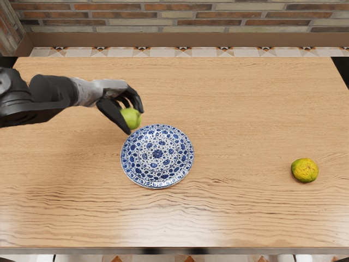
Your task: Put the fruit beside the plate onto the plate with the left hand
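Observation:
A small green fruit [131, 118] is held in my left hand [123, 109], whose black fingers curl around it. The arm reaches in from the picture's left edge. Hand and fruit hover just beyond the upper-left rim of the blue-and-white patterned plate [157, 155], which lies flat near the table's middle with nothing on it. Part of the fruit's left side is hidden behind the fingers. I cannot tell whether the fruit still touches the table. The right arm does not show.
A yellow-green citrus fruit [305, 170] lies alone on the wooden table [245, 109] at the far right. A brick wall and a tiled strip run along the table's back edge.

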`<state>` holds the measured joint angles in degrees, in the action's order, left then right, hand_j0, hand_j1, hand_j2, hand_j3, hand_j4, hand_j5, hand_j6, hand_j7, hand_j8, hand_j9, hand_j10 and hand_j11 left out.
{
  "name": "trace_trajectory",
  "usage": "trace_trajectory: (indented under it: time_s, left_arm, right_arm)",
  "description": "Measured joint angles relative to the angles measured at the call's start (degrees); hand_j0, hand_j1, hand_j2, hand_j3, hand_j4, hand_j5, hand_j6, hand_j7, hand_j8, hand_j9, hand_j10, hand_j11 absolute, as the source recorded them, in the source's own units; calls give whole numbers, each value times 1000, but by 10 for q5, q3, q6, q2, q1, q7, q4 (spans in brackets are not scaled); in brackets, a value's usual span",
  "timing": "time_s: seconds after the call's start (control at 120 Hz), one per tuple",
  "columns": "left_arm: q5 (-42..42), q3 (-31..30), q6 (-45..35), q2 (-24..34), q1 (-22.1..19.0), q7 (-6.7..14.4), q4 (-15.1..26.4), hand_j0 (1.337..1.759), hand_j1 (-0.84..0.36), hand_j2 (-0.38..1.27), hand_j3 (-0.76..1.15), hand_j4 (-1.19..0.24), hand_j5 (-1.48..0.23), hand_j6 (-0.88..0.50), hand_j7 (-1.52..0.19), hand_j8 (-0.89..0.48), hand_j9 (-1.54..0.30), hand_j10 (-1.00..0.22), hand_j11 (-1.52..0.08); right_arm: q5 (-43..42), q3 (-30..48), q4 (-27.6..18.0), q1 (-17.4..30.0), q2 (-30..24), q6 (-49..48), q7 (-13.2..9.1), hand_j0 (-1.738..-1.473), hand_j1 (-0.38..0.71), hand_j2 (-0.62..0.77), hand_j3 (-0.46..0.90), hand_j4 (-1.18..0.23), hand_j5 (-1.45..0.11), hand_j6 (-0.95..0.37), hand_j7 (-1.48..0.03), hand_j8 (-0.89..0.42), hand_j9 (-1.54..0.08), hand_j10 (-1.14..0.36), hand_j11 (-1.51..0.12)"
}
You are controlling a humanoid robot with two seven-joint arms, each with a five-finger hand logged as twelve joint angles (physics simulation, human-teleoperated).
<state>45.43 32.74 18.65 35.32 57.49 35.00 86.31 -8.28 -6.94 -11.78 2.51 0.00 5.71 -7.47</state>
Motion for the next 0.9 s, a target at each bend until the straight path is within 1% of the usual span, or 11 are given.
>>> trace_trajectory:
  time_s: [0.042, 0.075, 0.2, 0.292, 0.358, 0.45, 0.483, 0.575, 0.667, 0.817, 0.9]
  left_arm:
    - [-6, 3, 14, -10, -2, 0, 0, 1655, -256, 313, 0, -667, -906, -480, -883, -455, -894, -647, -894]
    - [-8, 4, 21, -13, -6, 0, 0, 1655, -243, 254, 0, -667, -908, -489, -883, -469, -894, -646, -896]
    - [-12, -12, 36, -56, -11, 0, -9, 1656, -267, 336, 0, -669, -912, -483, -888, -450, -896, -640, -897]
    - [-12, -29, 39, -77, -12, 0, -24, 1656, -265, 324, 0, -674, -913, -482, -889, -450, -899, -637, -901]
    - [-12, -42, 40, -88, -12, 0, -39, 1655, -232, 240, 0, -674, -917, -486, -894, -454, -904, -643, -904]
    - [-12, -53, 40, -94, -11, 0, -50, 1656, -269, 321, 0, -664, -901, -482, -879, -448, -890, -641, -888]
    - [-12, -54, 39, -94, -9, 0, -52, 1656, -248, 294, 0, -624, -843, -469, -824, -438, -833, -604, -832]
    - [-14, -53, 36, -92, -5, 0, -56, 1657, -48, 191, 0, -412, -556, -313, -544, -293, -549, -399, -548]
    - [-31, -40, 47, -82, -1, 0, -56, 1657, 92, 123, 0, -266, -359, -204, -351, -191, -355, -258, -354]
    - [-124, 31, 133, -23, -11, 0, -56, 1658, 221, 60, 0, -133, -178, -103, -174, -97, -176, -129, -176]
    - [-195, 57, 150, 42, -24, 0, -57, 1658, 260, 41, 0, -92, -123, -72, -120, -68, -121, -89, -121]
  right_arm:
    - [0, 0, 0, 0, 0, 0, 0, -1658, -329, -3, 0, -17, -22, -17, -22, -17, -22, -17, -22]
    - [0, 0, 0, 0, 0, 0, 0, -1658, -329, -3, 0, -17, -22, -17, -22, -17, -22, -17, -22]
    - [0, 0, 0, 0, 0, 0, 0, -1658, -329, -3, 0, -17, -22, -17, -22, -17, -22, -17, -22]
    - [0, 0, 0, 0, 0, 0, 0, -1658, -329, -3, 0, -17, -22, -17, -22, -17, -22, -17, -22]
    - [0, 0, 0, 0, 0, 0, 0, -1658, -329, -3, 0, -17, -22, -17, -22, -17, -22, -17, -22]
    - [0, 0, 0, 0, 0, 0, 0, -1658, -329, -3, 0, -17, -22, -17, -22, -17, -22, -17, -22]
    - [0, 0, 0, 0, 0, 0, 0, -1658, -329, -3, 0, -17, -22, -17, -22, -17, -22, -17, -22]
    - [0, 0, 0, 0, 0, 0, 0, -1658, -329, -3, 0, -17, -22, -17, -22, -17, -22, -17, -22]
    - [0, 0, 0, 0, 0, 0, 0, -1658, -329, -3, 0, -17, -22, -17, -22, -17, -22, -17, -22]
    - [0, 0, 0, 0, 0, 0, 0, -1658, -329, -3, 0, -17, -22, -17, -22, -17, -22, -17, -22]
    - [0, 0, 0, 0, 0, 0, 0, -1658, -329, -3, 0, -17, -22, -17, -22, -17, -22, -17, -22]
